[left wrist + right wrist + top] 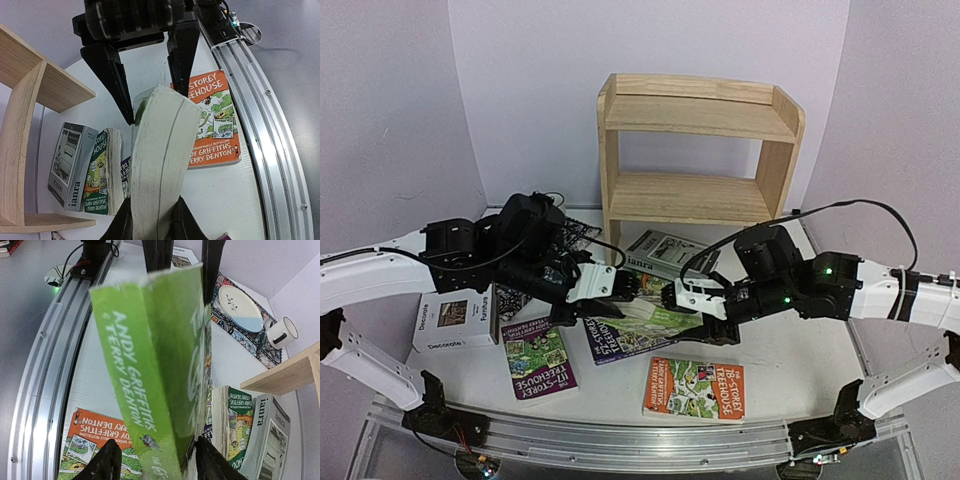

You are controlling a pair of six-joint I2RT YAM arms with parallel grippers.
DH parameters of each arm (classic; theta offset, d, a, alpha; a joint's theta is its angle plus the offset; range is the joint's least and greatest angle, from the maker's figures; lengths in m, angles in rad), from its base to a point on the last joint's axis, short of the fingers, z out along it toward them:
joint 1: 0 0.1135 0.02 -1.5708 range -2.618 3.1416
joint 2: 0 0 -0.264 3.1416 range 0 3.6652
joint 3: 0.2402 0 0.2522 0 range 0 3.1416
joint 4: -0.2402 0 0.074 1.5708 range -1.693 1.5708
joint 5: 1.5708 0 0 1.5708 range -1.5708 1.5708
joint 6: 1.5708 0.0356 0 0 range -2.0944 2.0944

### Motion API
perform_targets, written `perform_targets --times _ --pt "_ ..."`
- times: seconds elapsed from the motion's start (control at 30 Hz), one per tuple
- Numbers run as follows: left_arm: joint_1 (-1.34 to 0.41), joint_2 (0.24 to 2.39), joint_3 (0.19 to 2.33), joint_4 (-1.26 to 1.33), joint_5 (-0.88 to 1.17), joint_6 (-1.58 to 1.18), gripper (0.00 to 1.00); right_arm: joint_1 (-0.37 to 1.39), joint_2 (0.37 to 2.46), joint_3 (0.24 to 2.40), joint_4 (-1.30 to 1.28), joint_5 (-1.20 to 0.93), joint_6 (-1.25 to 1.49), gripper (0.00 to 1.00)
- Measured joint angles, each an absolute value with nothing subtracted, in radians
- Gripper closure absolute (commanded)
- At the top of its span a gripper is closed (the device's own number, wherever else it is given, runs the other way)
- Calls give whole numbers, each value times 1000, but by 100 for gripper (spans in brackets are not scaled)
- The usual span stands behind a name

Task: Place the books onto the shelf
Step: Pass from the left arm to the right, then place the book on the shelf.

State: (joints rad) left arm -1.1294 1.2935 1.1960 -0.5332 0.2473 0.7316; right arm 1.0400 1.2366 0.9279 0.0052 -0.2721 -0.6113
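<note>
Left claw [152, 220] is clamped on the page edge of a light green book [150, 365], one finger on each cover, holding it up off the desk [790, 370] above the middle of the work area. Right claw [159, 462] faces it from the other side with its jaws parted around the book's spine; one finger sits against the cover and a gap shows between the other finger and the spine. The spine, printed with the authors' names Andy Griffiths and Terry Denton, points toward the right claw and the book is tilted. Beneath and beside the held book, a green book [97, 175] lies on the desk with its thick page block showing, touching a grey-white book marked ianra [660, 255] on its far side. A dark purple book [603, 345] lies partly under the pair of claws. Nearer the arm bases, an orange book [694, 387] lies flat to the right and a purple book [539, 361] lies flat to the left. A thick white book marked Decorate [453, 322] rests at the left edge under the left arm. A patterned placemat [250, 342] at the back left carries a plate [239, 307] and a mug [282, 332]. The pine shelf [695, 150] stands upright at the back of the desk, behind most of the books
</note>
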Motion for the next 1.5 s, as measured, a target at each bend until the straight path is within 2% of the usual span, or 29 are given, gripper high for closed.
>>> perform_targets --times 0.1,0.17,0.2,0.27,0.3,0.4,0.47,0.63,0.83,1.17,1.5 --pt "-1129 1293 1196 -534 249 728 92 1049 1245 926 22 -245 -611 85" --pt "-1129 1293 1196 -535 247 718 85 1052 1246 926 28 -231 -614 97" --pt "-1129 1293 1196 -535 247 713 83 1054 1246 926 28 -227 -615 100" --pt "-1127 1293 1196 -535 247 707 75 1058 1248 926 31 -218 -611 100" --pt "-1127 1293 1196 -534 244 706 64 1058 1248 926 32 -215 -609 100" --pt "-1127 1293 1196 -509 223 693 14 1060 1250 926 32 -196 -569 100" --pt "-1128 1286 1196 -450 182 674 1 1061 1259 926 26 -157 -515 100" --pt "-1127 1237 1166 -280 -10 583 0 1061 1266 915 13 -38 -398 100" --pt "-1116 1143 1101 -153 -144 481 0 1036 1267 915 17 155 -271 100" --pt "-1110 1130 1060 -62 -371 360 1 833 1267 962 44 287 -26 100" --pt "-1109 1149 1015 -49 -415 302 0 791 1240 1035 98 391 81 100"
